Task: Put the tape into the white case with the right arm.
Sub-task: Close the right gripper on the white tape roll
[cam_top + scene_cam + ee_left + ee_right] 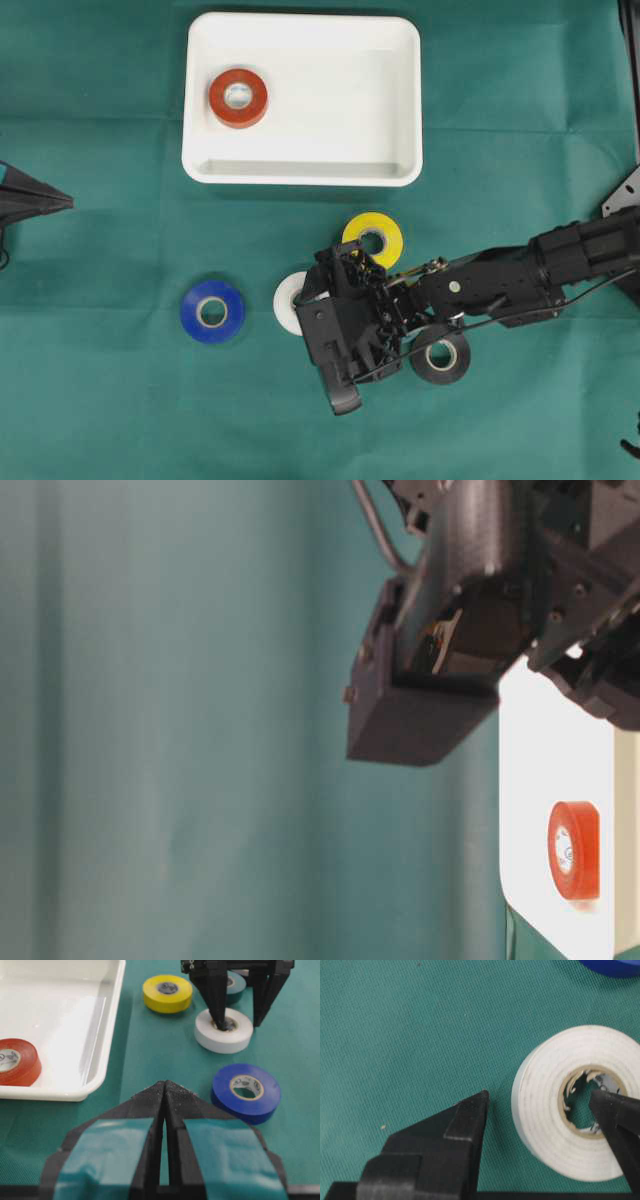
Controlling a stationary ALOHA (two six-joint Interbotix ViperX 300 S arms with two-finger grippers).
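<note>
Spread apart and gripping nothing yet, the jaws of my right gripper [540, 1105] straddle one wall of the white tape roll [570, 1120]: one finger points down into its cardboard core while the other stands outside the rim on the green cloth [100, 200], so that closing would pinch the wall between them. I judge that is why I stand this way, since the roll lies flat and offers no other narrow edge to take. From the left wrist view the inner fingertip [220, 1012] sits in the hole, but whether it touches the cloth I cannot tell. My left gripper [165, 1095] is parked at the left edge of the table, tips pressed together and empty, out of the way. The white case [400, 90] lies well apart beyond the rolls, with a red tape roll [238, 97] already in its left part and plenty of bare floor beside it. A yellow roll [385, 228] sits just beside my wrist, a black roll [440, 358] under my forearm, and a blue roll [212, 311] near the white one. Closing cleanly without nudging those neighbours seems the next concern.
</note>
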